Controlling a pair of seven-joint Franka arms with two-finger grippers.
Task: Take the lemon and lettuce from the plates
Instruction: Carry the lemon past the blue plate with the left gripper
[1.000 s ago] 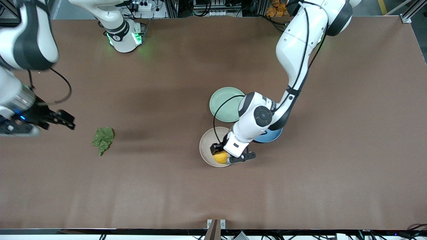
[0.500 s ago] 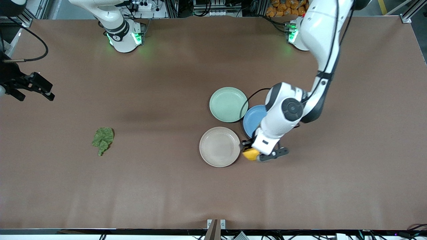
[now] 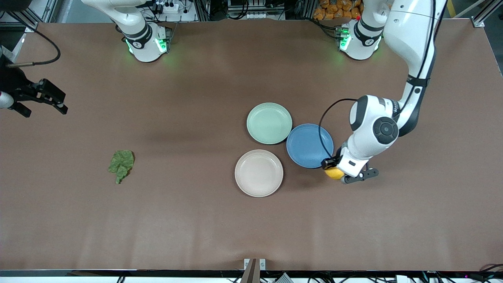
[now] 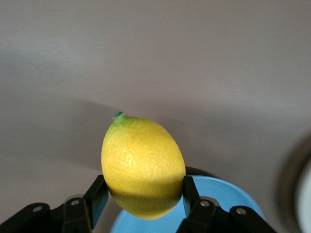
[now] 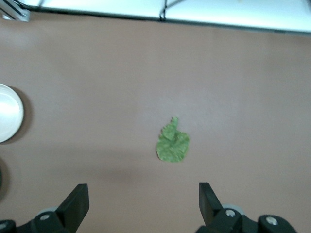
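Observation:
My left gripper [image 3: 337, 173] is shut on the yellow lemon [image 3: 333, 173] and holds it over the bare table beside the blue plate's rim. In the left wrist view the lemon [image 4: 142, 165] sits between the two black fingers [image 4: 97, 200]. The dark green lettuce [image 3: 122, 164] lies flat on the table toward the right arm's end, on no plate; it also shows in the right wrist view [image 5: 172, 145]. The mint green plate [image 3: 269, 123] and the beige plate [image 3: 259, 173] hold nothing. My right gripper [image 3: 45, 98] is open and empty, up over the table's edge at the right arm's end.
A blue plate [image 3: 309, 146] lies beside the mint and beige plates, touching the mint one. Both arm bases [image 3: 146, 43] stand along the table's edge farthest from the front camera. The beige plate's edge [image 5: 9, 112] shows in the right wrist view.
My left gripper has carried the lemon off the beige plate, past the blue plate, toward the left arm's end. My right gripper has risen and drawn back from the lettuce.

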